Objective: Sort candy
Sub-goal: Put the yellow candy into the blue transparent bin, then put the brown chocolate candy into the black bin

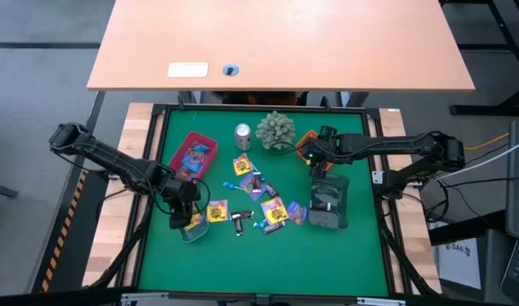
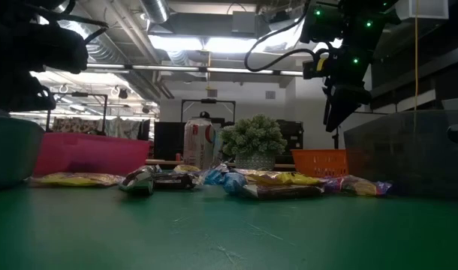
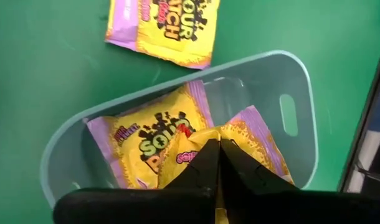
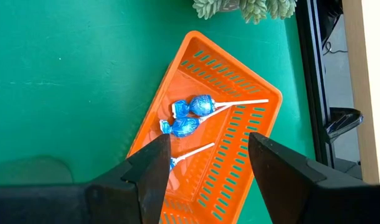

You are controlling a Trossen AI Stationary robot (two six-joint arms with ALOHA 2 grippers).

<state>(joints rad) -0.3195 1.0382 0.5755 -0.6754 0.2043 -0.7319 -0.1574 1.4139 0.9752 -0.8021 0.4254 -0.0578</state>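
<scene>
Right now the left gripper [image 1: 189, 223] is hanging over the pale blue tub [image 3: 289, 74] at the near left of the green table [image 1: 345, 263], its fingers [image 3: 202, 168] pressed together on the corner of a yellow sour-candy packet [image 3: 240, 140] that is sitting inside the tub. A second yellow packet [image 3: 143, 140] is lying flat in the tub beside it, and a third [image 3: 162, 28] is lying on the mat just outside the tub's rim.

Meanwhile the right gripper [image 4: 205, 165] is hovering above the orange basket [image 4: 240, 168] at the far right of the table, near the green spiky plant [image 1: 276, 130]. Its jaws are standing wide apart and gripping nothing. In the basket, blue-wrapped lollipops [image 4: 193, 115] are lying with their white sticks pointing across the slatted floor.

More candy [image 1: 264, 200] is spreading across the middle of the table: yellow packets, small blue pieces and a dark brown bar [image 1: 240, 223], all loose on the mat. A red tray [image 1: 194, 155] with candy in it is sitting at the far left, a silver can [image 1: 242, 135] is standing between that tray and the plant, and a dark grey bin [image 1: 328, 203] is resting at the right, near the orange basket.
</scene>
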